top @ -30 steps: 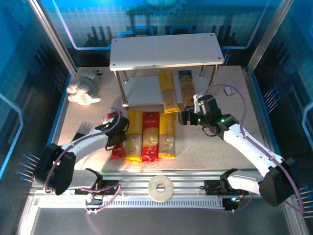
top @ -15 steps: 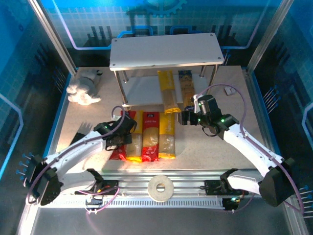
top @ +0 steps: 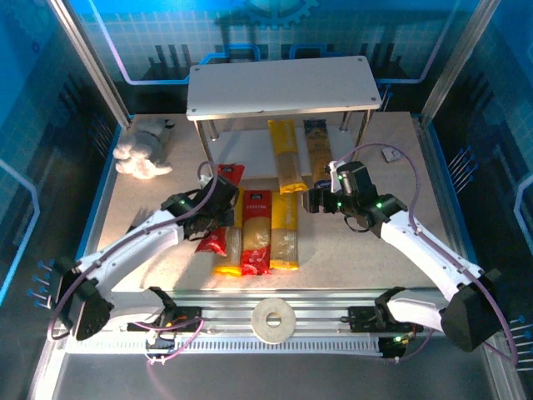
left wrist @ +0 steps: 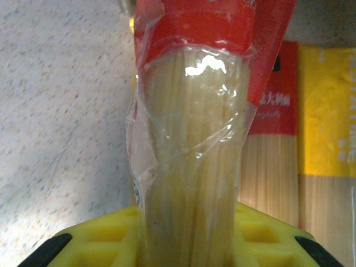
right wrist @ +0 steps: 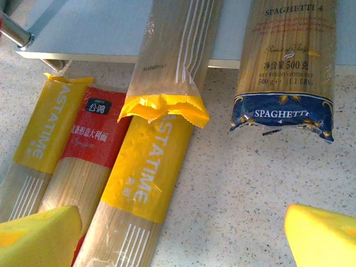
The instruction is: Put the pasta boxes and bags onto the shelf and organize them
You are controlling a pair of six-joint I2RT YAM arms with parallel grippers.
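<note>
Spaghetti in a long clear bag with red ends [top: 226, 182] is clenched between the yellow pads [left wrist: 94, 245] of the left gripper [top: 208, 215], which grasps it across its middle over the left half of the speckled table [top: 150, 267]. The bag slants from near left to far right. It seems raised off the table, though the top view does not make that sure. Under and beside it, three flat packs lie side by side toward the table's near edge: a long yellow pack [top: 226, 257] on the left, partly covered by the held bag, a long red pack with a dark label [top: 256, 229] in the middle, and a second yellow pack [top: 285, 235] on the right. The right gripper [top: 315, 200] hangs just right of this row with its fingers [right wrist: 33, 236] spread wide and nothing between them. The two-tier rack of white boards on thin shiny metal legs [top: 279, 83] stands at the table's far edge. On the right half of its lower board lie a third yellow pack [top: 285, 150] and, just beside it, a clear pack with dark blue ends [top: 316, 142]. Both jut over the board's front edge. The yellow one's near end overlaps the far end of the row's right pack, and the blue end sticks out over the table. A white tape roll [top: 273, 318] lies at the near edge.
</note>
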